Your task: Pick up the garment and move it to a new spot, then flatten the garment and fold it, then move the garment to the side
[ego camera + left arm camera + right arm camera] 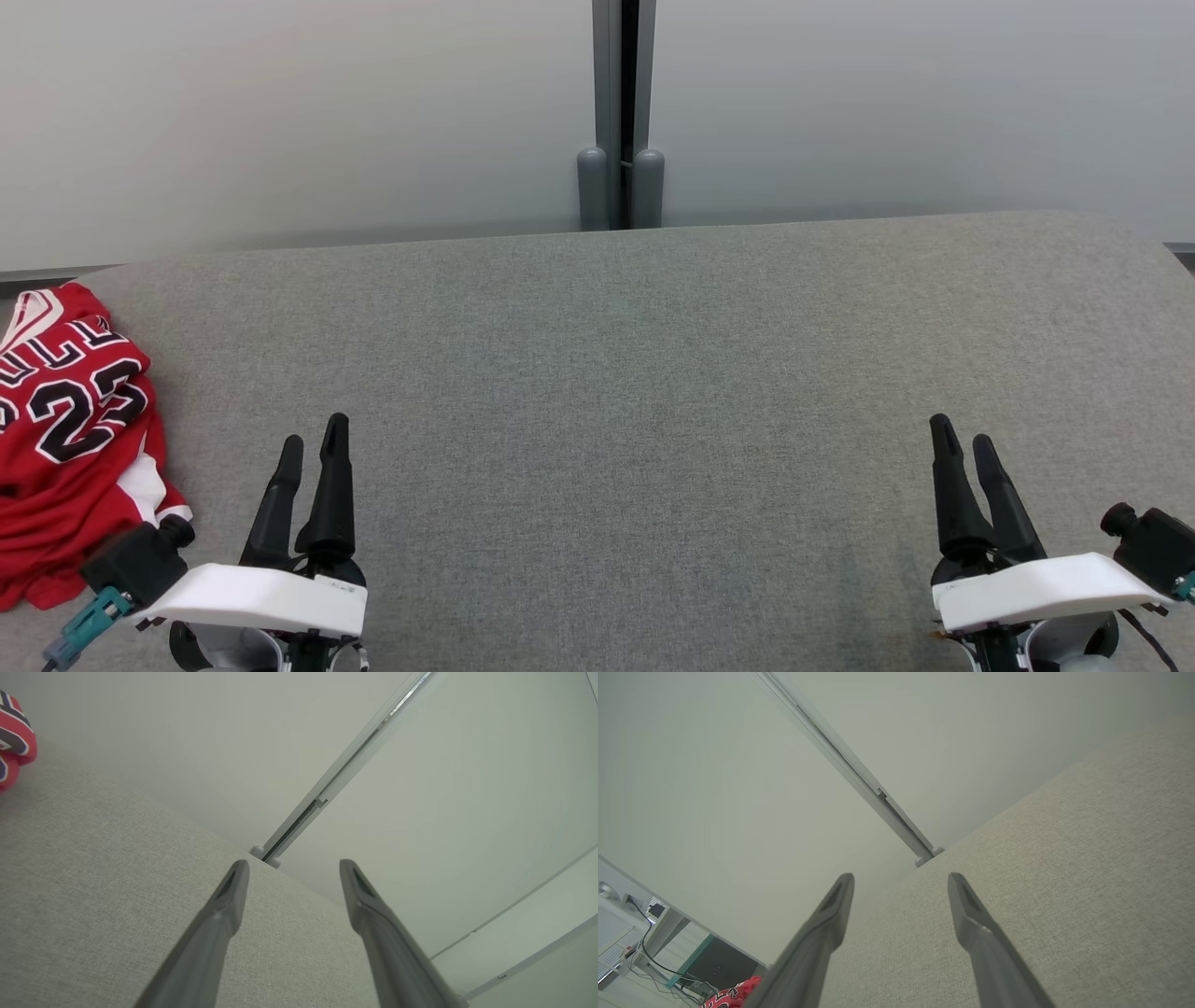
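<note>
The red number 23 jersey [70, 439] lies crumpled at the far left edge of the grey fabric-covered table [635, 373], partly past the head view's frame. The left gripper [315, 429] and the right gripper [960, 429] hover with fingers spread, holding nothing (the left is near the cloth, the right well apart). My worry is that a shallow pinch on one loose layer could drag the heap off the edge. A fold could also snag the left arm's wrist camera [140, 560].
</note>
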